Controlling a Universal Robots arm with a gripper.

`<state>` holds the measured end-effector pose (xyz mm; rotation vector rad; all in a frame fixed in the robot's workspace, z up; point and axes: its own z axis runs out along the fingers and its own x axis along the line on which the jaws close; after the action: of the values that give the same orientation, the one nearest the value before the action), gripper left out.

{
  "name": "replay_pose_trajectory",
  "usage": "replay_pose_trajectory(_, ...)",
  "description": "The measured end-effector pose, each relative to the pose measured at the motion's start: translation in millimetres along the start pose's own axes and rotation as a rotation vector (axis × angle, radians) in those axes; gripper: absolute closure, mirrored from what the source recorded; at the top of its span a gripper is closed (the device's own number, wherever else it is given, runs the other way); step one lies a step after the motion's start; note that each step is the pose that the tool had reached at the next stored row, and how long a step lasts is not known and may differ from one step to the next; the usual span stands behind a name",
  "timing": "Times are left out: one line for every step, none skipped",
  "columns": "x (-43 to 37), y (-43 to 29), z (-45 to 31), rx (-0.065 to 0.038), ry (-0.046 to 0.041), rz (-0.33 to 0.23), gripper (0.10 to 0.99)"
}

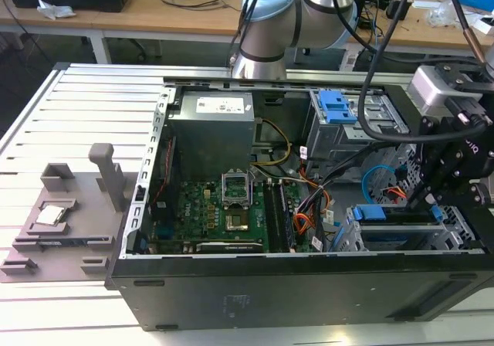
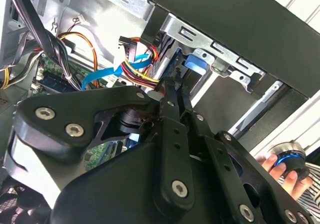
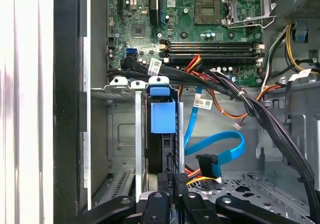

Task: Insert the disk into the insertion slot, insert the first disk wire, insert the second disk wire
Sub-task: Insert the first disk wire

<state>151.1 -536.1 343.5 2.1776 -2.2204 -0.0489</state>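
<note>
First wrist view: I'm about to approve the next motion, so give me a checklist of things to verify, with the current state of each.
1. Disk in the insertion slot: ok, it stands in the bay.
2. Blue wire plugged into the disk: not ok, its connector hangs loose beside the bay.
3. Red-yellow wire plugged in: cannot tell.
4. Gripper at the disk's end: ok.
5. Person's hand out of the case: ok, it rests on a knob outside.
</note>
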Motion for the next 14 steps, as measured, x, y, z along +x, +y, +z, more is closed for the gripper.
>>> replay_pose_trajectory(0.0, -0.8, 0.9, 0.000, -0.0013, 0.000, 0.922)
replay_pose_trajectory(-0.1, -1.5, 1.9, 0.000, -0.0021, 0.000, 0.922)
replay_pose_trajectory(0.0, -1.8, 2.5, -0.001, -0.0022, 0.000, 0.922)
replay_pose_trajectory(0.0, -2.4, 3.9, -0.001, -0.0027, 0.000, 0.922)
replay_pose_trajectory(0.0, -2.6, 5.5, -0.001, -0.0040, 0.000, 0.922)
replay_pose_trajectory(0.1, -2.8, 6.1, -0.001, -0.0049, 0.000, 0.922)
replay_pose_trajectory(0.0, -2.8, 6.7, -0.001, -0.0068, 0.000, 0.922)
replay_pose_trajectory(0.0, -2.8, 6.8, -0.001, -0.0079, 0.000, 0.922)
replay_pose_trajectory(0.0, -2.8, 7.0, -0.001, -0.0082, 0.000, 0.922)
replay_pose_trajectory(0.0, -2.8, 7.0, -0.001, -0.0083, 0.000, 0.922)
replay_pose_trajectory(0.0, -2.8, 7.0, -0.001, -0.0082, 0.000, 0.922)
replay_pose_trajectory(0.0, -2.8, 6.7, -0.001, -0.0083, 0.000, 0.922)
replay_pose_trajectory(0.0, -2.8, 5.6, -0.001, -0.0091, 0.000, 0.922)
replay_pose_trajectory(0.0, -2.7, 4.8, -0.001, -0.0096, 0.000, 0.922)
